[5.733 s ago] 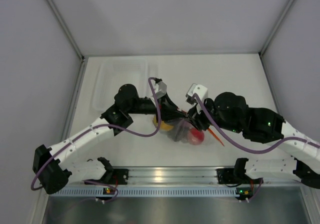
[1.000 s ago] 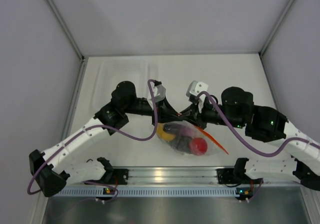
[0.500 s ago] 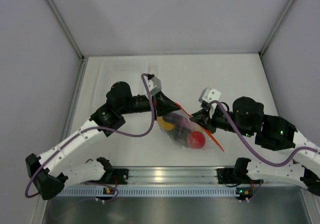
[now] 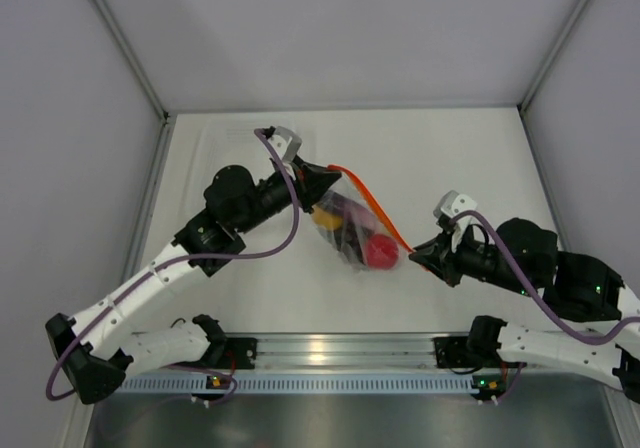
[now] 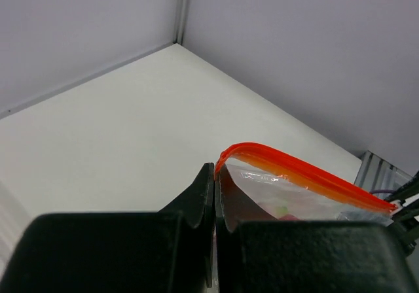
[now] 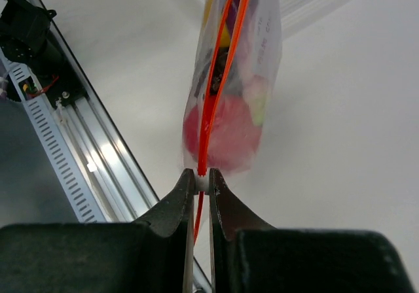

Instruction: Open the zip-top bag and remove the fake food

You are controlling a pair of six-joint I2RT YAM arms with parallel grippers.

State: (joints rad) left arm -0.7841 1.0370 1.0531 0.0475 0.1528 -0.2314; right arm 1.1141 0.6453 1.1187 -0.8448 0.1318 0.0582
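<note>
Top view: the zip-top bag (image 4: 350,230) sits at mid-bench, strung slantwise between both arms. The left gripper (image 4: 335,175) has the end of the orange zipper strip (image 4: 375,203) nearer the far-left corner, the right gripper (image 4: 414,252) the end toward the near-right corner. The fake food (image 4: 355,236) is bunched inside: red tomato (image 4: 380,253) lowest, yellow lemon (image 4: 325,220), dark pieces between. Left wrist view: fingers (image 5: 196,195) pressed together, pinching the bag's corner just under the strip's bend. Right wrist view: fingers (image 6: 173,205) nipped on a small white piece (image 6: 202,183) at the strip's end. Two orange lines rise from it, narrowly parted. The tomato is blurred behind plastic, with the near-edge rail (image 6: 78,155) at left.
</note>
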